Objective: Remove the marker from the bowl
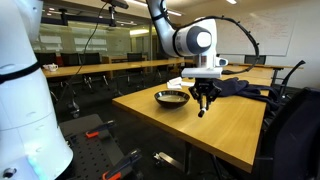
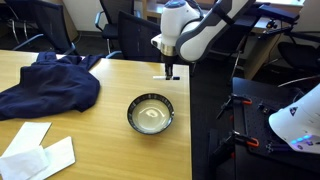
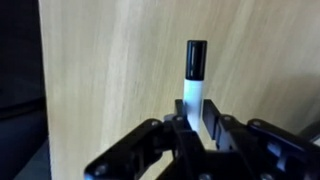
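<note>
White marker (image 3: 195, 88) with black cap, black bowl (image 2: 132, 118), navy cloth (image 2: 50, 85).

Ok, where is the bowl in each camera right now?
Exterior view: bowl at centre, left of the gripper.
Exterior view: bowl at lower centre, below the gripper.
Wrist view: a sliver of the bowl at the lower right edge.
Shared landmark: the gripper, letting go of the marker.

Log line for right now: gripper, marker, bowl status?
gripper: letting go of marker | marker: outside bowl, over table | bowl: on table, no marker inside
</note>
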`<action>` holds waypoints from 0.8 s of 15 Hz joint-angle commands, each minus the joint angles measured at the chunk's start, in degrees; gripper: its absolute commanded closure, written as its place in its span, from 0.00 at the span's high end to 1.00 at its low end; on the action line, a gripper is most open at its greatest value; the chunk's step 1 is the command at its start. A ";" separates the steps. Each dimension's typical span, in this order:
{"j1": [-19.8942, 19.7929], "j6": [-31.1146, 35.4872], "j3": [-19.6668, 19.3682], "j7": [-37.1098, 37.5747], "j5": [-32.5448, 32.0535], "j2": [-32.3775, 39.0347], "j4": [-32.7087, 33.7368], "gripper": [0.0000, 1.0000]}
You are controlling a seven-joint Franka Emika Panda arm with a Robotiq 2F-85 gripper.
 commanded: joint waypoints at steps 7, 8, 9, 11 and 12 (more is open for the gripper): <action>5.89 -1.40 -5.14 13.51 -11.02 -6.38 -3.21 1.00; 5.88 -2.80 -4.37 14.21 -10.33 -7.84 -3.79 1.00; 5.98 -4.94 -3.64 14.98 -9.22 -9.48 -4.33 1.00; 6.50 -8.02 -2.98 16.93 -8.86 -12.58 -5.38 1.00; 6.75 -9.07 -2.83 18.32 -9.36 -13.95 -5.84 1.00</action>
